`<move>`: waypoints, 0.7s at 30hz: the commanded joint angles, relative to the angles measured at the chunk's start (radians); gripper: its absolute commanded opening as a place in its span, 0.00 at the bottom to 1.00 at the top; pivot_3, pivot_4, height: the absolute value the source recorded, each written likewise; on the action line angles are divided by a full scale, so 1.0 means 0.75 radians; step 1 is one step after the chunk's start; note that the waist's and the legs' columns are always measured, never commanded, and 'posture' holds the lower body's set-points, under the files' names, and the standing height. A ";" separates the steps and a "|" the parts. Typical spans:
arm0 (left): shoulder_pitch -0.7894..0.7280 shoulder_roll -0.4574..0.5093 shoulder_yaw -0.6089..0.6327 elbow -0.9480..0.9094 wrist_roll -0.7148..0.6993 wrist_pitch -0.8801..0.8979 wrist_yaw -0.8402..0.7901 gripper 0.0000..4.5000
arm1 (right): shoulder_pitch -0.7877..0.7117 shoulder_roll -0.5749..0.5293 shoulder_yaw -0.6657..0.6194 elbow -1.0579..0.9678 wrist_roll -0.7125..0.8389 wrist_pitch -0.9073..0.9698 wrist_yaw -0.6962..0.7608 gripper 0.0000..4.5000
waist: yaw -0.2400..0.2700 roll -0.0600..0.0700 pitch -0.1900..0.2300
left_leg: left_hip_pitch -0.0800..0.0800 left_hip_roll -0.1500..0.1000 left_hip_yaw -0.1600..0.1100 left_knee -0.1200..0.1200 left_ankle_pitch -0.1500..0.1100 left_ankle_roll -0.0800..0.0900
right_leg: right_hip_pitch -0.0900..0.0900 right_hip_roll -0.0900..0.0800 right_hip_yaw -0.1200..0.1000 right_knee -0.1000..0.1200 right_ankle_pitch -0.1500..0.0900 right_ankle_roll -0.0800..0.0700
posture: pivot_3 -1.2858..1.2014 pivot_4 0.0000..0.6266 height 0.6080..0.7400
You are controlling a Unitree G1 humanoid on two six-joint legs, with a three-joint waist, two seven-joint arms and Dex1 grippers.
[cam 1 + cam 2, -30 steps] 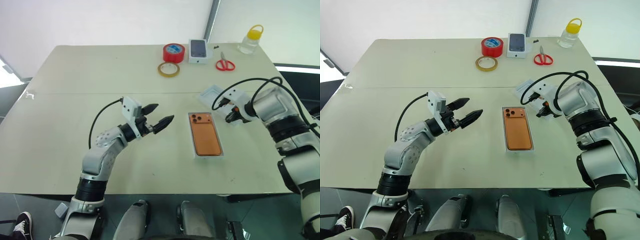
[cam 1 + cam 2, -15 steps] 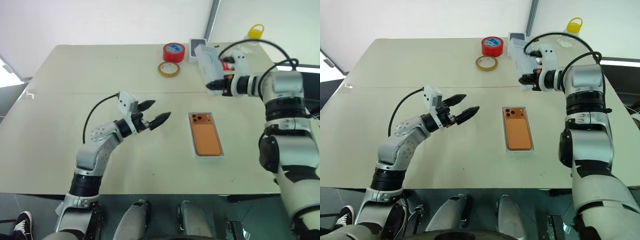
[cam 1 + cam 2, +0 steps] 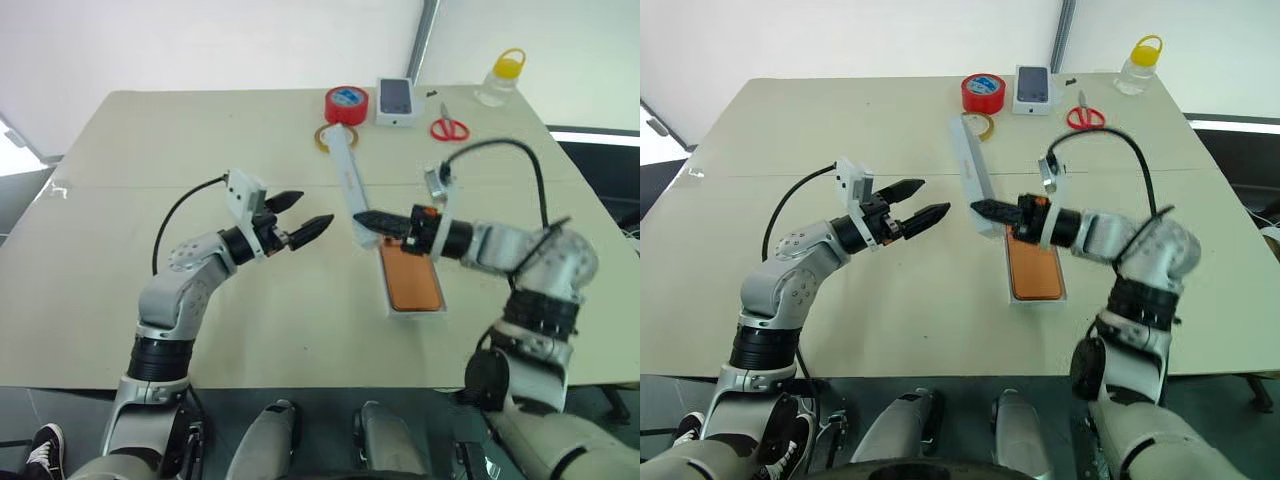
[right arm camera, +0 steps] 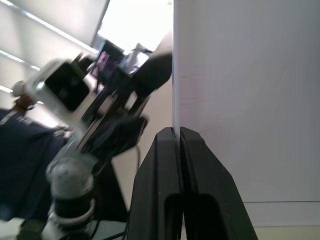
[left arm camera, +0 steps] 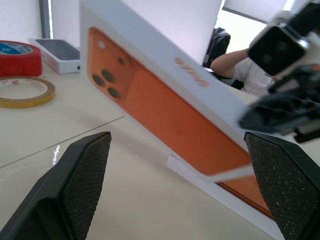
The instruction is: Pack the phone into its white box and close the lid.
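Right pincer: I see my right pincer (image 3: 985, 210) clamped on the edge of the lid (image 3: 972, 170), fingers pressed together with the card between them.
Lid: held up off the table (image 3: 790, 120) and tilted on edge, between my two pincers and above the far end of the phone; its printed orange face (image 5: 165, 107) is turned toward my left wrist camera.
Left pincer: my left pincer (image 3: 925, 200) hovers over the table with fingers spread wide, holding nothing, pointed at the lid and just short of it.
Phone: the orange phone (image 3: 1035, 272) lies flat inside the white box (image 3: 1062, 285) on the table, partly under my right forearm.
Far edge: red tape roll (image 3: 983, 92), clear tape ring (image 3: 987, 122), small phone carton (image 3: 1034, 89), red scissors (image 3: 1086, 116), yellow-capped bottle (image 3: 1139, 66).
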 commanded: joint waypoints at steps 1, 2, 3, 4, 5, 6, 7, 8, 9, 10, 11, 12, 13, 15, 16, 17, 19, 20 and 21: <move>-0.017 -0.003 0.032 -0.038 -0.036 -0.002 0.010 1.00 | 0.021 -0.026 0.014 -0.064 0.348 0.008 -0.237 0.01 | -0.008 0.003 0.002 | -0.001 -0.001 0.002 0.001 0.000 0.000 | -0.001 -0.001 0.001 0.001 0.000 0.000 | 0.52 0.24 1.00; -0.013 -0.002 0.034 -0.039 -0.041 -0.001 0.010 1.00 | 0.031 -0.034 0.014 -0.052 0.419 0.008 -0.296 0.01 | -0.010 0.003 0.002 | 0.000 -0.001 0.004 0.003 0.000 0.001 | -0.001 -0.002 0.003 0.003 0.000 0.000 | 0.52 0.24 1.00; -0.010 -0.001 0.034 -0.039 -0.044 0.000 0.012 1.00 | 0.042 -0.048 0.023 -0.042 0.488 0.008 -0.350 0.01 | -0.009 0.003 0.002 | 0.001 -0.001 0.005 0.003 0.000 0.003 | 0.000 -0.002 0.003 0.003 0.000 0.000 | 0.52 0.24 1.00; -0.007 0.001 0.035 -0.039 -0.047 -0.001 0.013 1.00 | 0.052 -0.058 0.033 -0.038 0.549 0.008 -0.404 0.01 | -0.007 0.003 0.002 | 0.002 -0.001 0.005 0.003 0.000 0.003 | 0.001 -0.001 0.003 0.003 0.000 0.000 | 0.52 0.24 1.00; -0.001 0.004 0.035 -0.039 -0.054 0.003 0.010 1.00 | 0.063 -0.065 0.043 -0.033 0.607 0.001 -0.466 0.01 | -0.006 0.003 0.002 | 0.002 -0.001 0.005 0.003 0.000 0.003 | 0.001 -0.001 0.003 0.003 0.000 0.000 | 0.52 0.24 1.00; 0.011 0.010 0.028 -0.041 -0.054 0.008 0.004 1.00 | 0.081 -0.077 0.065 -0.017 0.696 -0.038 -0.539 0.01 | -0.006 0.003 0.002 | 0.002 -0.001 0.005 0.002 0.000 0.003 | 0.000 -0.001 0.003 0.003 0.000 0.000 | 0.52 0.24 1.00; 0.021 0.008 0.028 -0.040 -0.071 0.024 0.000 0.94 | 0.097 -0.095 0.089 0.008 0.770 -0.078 -0.616 0.00 | -0.006 0.003 0.002 | 0.002 -0.001 0.005 0.001 -0.001 0.004 | 0.000 -0.001 0.003 0.002 0.000 0.000 | 0.52 0.24 1.00; 0.031 0.005 0.031 -0.042 -0.091 0.043 -0.001 0.88 | 0.122 -0.116 0.129 0.037 0.888 -0.157 -0.721 0.00 | -0.005 0.003 0.002 | 0.002 -0.001 0.005 0.001 -0.001 0.004 | 0.000 -0.001 0.003 0.001 0.000 0.000 | 0.52 0.24 1.00; 0.041 0.005 0.030 -0.050 -0.103 0.056 -0.002 0.80 | 0.154 -0.146 0.182 0.054 1.023 -0.243 -0.814 0.00 | -0.005 0.003 0.002 | 0.001 -0.001 0.005 0.000 -0.001 0.004 | 0.000 -0.001 0.003 0.000 0.000 0.000 | 0.52 0.24 1.00; 0.052 0.007 0.024 -0.057 -0.099 0.058 0.003 0.70 | 0.183 -0.187 0.237 0.044 1.111 -0.295 -0.875 0.00 | -0.005 0.003 0.002 | 0.001 -0.001 0.005 0.001 -0.001 0.004 | 0.001 -0.001 0.003 0.000 0.000 0.000 | 0.52 0.24 1.00; 0.065 0.008 0.017 -0.063 -0.091 0.052 0.009 0.59 | 0.213 -0.219 0.285 0.024 1.194 -0.353 -0.933 0.00 | -0.005 0.003 0.002 | 0.001 -0.001 0.005 0.001 -0.001 0.005 | 0.001 -0.002 0.003 -0.001 0.000 0.000 | 0.52 0.24 1.00; 0.074 0.007 0.013 -0.068 -0.090 0.053 0.013 0.50 | 0.234 -0.237 0.317 0.003 1.234 -0.393 -0.958 0.00 | -0.004 0.003 0.002 | 0.001 -0.001 0.005 0.002 -0.001 0.005 | 0.001 -0.002 0.003 -0.001 0.000 0.000 | 0.52 0.24 1.00; 0.083 0.006 0.007 -0.070 -0.079 0.046 0.020 0.38 | 0.247 -0.264 0.347 -0.016 1.251 -0.419 -0.968 0.00 | -0.004 0.003 0.002 | 0.001 -0.001 0.005 0.002 -0.001 0.005 | 0.002 -0.002 0.003 -0.001 0.000 0.000 | 0.52 0.24 1.00; 0.098 0.002 -0.005 -0.075 -0.065 0.033 0.028 0.16 | 0.256 -0.283 0.371 -0.040 1.259 -0.470 -0.969 0.00 | -0.006 0.003 0.002 | 0.001 -0.001 0.005 0.003 -0.001 0.006 | 0.003 -0.002 0.003 -0.001 0.000 0.000 | 0.52 0.24 1.00; 0.104 -0.002 -0.012 -0.073 -0.059 0.030 0.033 0.04 | 0.251 -0.289 0.377 -0.044 1.259 -0.489 -0.966 0.00 | -0.006 0.003 0.002 | 0.001 0.000 0.005 0.003 -0.001 0.006 | 0.003 -0.001 0.003 -0.001 0.000 0.000 | 0.52 0.24 1.00; 0.109 -0.006 -0.022 -0.073 -0.050 0.026 0.039 0.01 | 0.248 -0.294 0.381 -0.045 1.259 -0.507 -0.969 0.00 | -0.006 0.003 0.002 | 0.001 0.000 0.005 0.003 -0.002 0.006 | 0.003 -0.001 0.003 -0.001 0.000 0.000 | 0.52 0.24 1.00; 0.114 -0.024 -0.048 -0.073 -0.030 0.021 0.058 0.01 | 0.244 -0.292 0.380 -0.031 1.259 -0.530 -0.974 0.00 | -0.003 0.003 0.002 | 0.002 0.000 0.005 0.002 -0.002 0.006 | 0.003 0.000 0.003 -0.001 0.000 0.000 | 0.52 0.24 1.00; 0.113 -0.047 -0.064 -0.062 -0.019 0.012 0.069 0.01 | 0.246 -0.296 0.380 -0.022 1.259 -0.537 -0.981 0.00 | -0.001 0.003 0.002 | 0.001 0.000 0.005 0.002 -0.002 0.006 | 0.003 0.000 0.003 -0.001 0.000 0.000 | 0.52 0.24 1.00; 0.113 -0.064 -0.075 -0.056 -0.012 0.006 0.077 0.01 | 0.249 -0.300 0.380 -0.018 1.259 -0.541 -0.985 0.00 | 0.000 0.003 0.002 | 0.001 0.000 0.005 0.003 -0.002 0.006 | 0.003 0.000 0.003 -0.001 0.000 0.000 | 0.52 0.24 1.00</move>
